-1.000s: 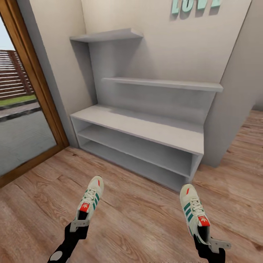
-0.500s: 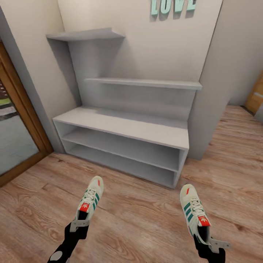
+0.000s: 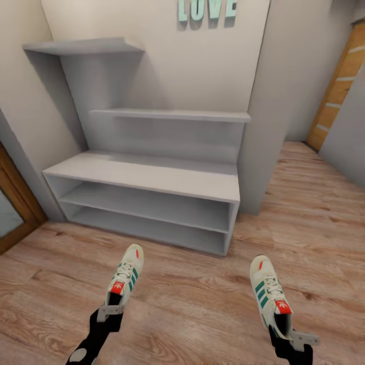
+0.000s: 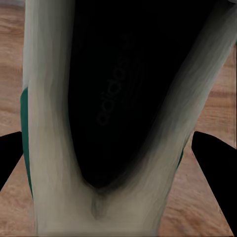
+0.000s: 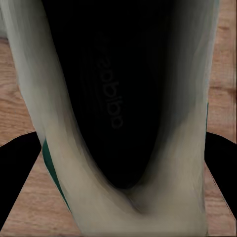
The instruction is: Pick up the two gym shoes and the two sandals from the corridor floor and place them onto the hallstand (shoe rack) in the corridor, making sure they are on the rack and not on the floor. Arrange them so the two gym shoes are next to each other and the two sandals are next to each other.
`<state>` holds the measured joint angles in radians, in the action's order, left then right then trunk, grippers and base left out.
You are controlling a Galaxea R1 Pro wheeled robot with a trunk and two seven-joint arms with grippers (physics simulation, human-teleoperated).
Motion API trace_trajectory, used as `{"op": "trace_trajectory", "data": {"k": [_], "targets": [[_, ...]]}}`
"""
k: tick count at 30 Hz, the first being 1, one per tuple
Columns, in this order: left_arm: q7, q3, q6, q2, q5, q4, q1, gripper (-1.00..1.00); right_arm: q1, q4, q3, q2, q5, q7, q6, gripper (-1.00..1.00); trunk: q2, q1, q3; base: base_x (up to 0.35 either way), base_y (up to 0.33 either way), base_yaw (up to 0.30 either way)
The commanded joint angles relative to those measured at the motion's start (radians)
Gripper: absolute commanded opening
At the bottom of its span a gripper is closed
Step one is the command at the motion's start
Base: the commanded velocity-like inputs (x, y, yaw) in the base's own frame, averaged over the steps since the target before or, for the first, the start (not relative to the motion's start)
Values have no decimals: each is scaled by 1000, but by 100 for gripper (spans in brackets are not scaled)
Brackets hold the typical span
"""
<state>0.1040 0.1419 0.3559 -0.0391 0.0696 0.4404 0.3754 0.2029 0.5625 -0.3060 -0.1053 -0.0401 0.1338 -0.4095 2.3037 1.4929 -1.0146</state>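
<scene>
At the lower left of the head view, the left gripper (image 3: 110,310) clamps the heel of 1 gym shoe (image 3: 125,274); at lower right, the right gripper (image 3: 296,338) clamps the heel of the other gym shoe (image 3: 270,294), toes pointing ahead above the corridor floor (image 3: 192,299). They look light, with soft collars, so the stiffer heel counter seems the surest hold. Beyond, at centre, stands the hallstand (image 3: 152,177), shelves bare
</scene>
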Motion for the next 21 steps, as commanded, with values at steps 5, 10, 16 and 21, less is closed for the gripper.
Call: {"op": "trace_trajectory", "data": {"k": [5, 10, 16, 21], "targets": [[8, 8, 3, 1, 7, 0, 0, -100, 1, -1, -7, 1, -3, 10, -3, -100, 0, 0, -1, 0, 0, -268], [8, 8, 3, 1, 7, 0, 0, -100, 1, -1, -7, 0, -3, 10, -3, -100, 0, 0, -1, 0, 0, -268], [8, 8, 3, 1, 7, 0, 0, -100, 1, 0, -7, 1, -3, 9, -3, -100, 0, 0, -1, -101, 99, -268], [7, 8, 3, 1, 7, 0, 0, -100, 1, -1, -7, 1, -3, 9, -3, -100, 0, 0, -1, -120, 119, -260]]}}
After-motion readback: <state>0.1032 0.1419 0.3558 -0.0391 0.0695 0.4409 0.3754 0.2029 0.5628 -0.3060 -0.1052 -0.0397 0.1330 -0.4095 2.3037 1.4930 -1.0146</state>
